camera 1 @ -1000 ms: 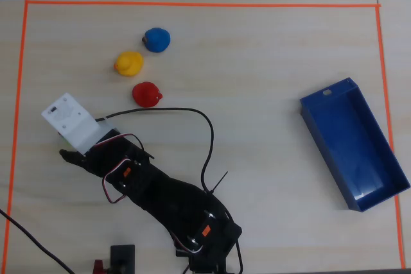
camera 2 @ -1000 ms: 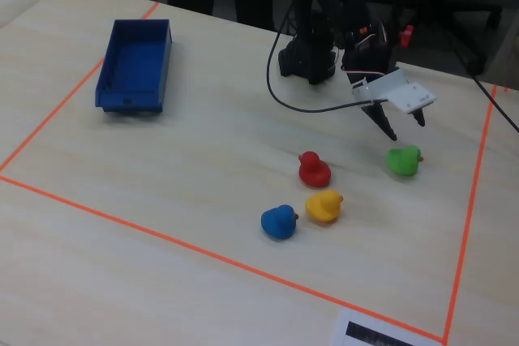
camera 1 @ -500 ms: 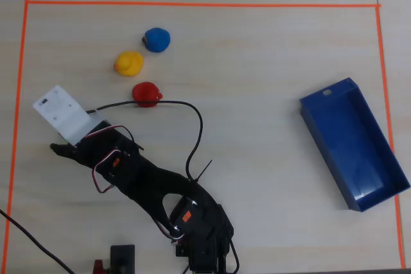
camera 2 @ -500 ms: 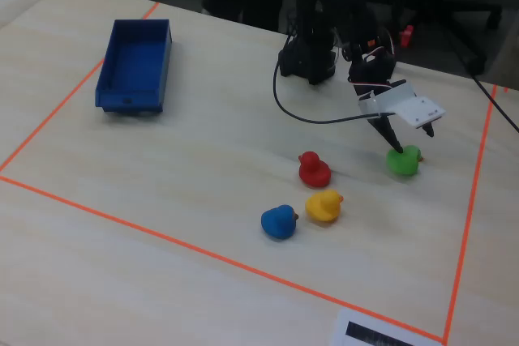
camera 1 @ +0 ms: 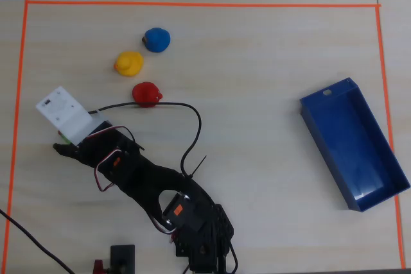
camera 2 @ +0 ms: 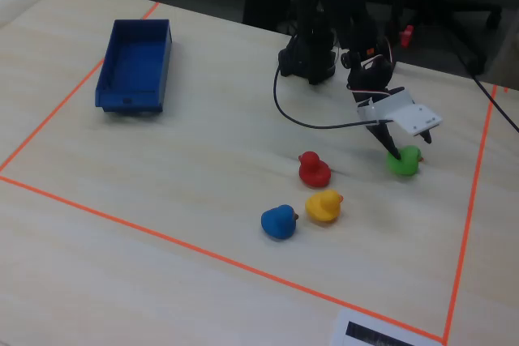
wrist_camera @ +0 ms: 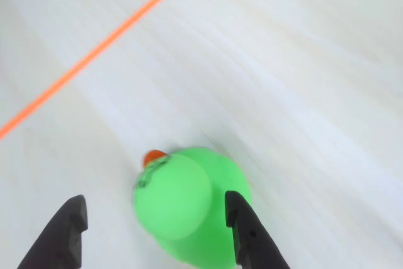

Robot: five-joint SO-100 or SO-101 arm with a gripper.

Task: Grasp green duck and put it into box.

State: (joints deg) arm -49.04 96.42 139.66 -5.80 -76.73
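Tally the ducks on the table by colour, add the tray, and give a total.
Green duck: 1
Red duck: 1
Yellow duck: 1
Blue duck: 1
Blue box: 1
Total: 5

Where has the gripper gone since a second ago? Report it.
Yes. In the fixed view the gripper has dropped onto the green duck, toward the orange tape.

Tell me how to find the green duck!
Look inside the orange tape border on the pale table, far from the blue box. The green duck sits alone under the arm's open tool, while the red, yellow and blue ducks huddle together.
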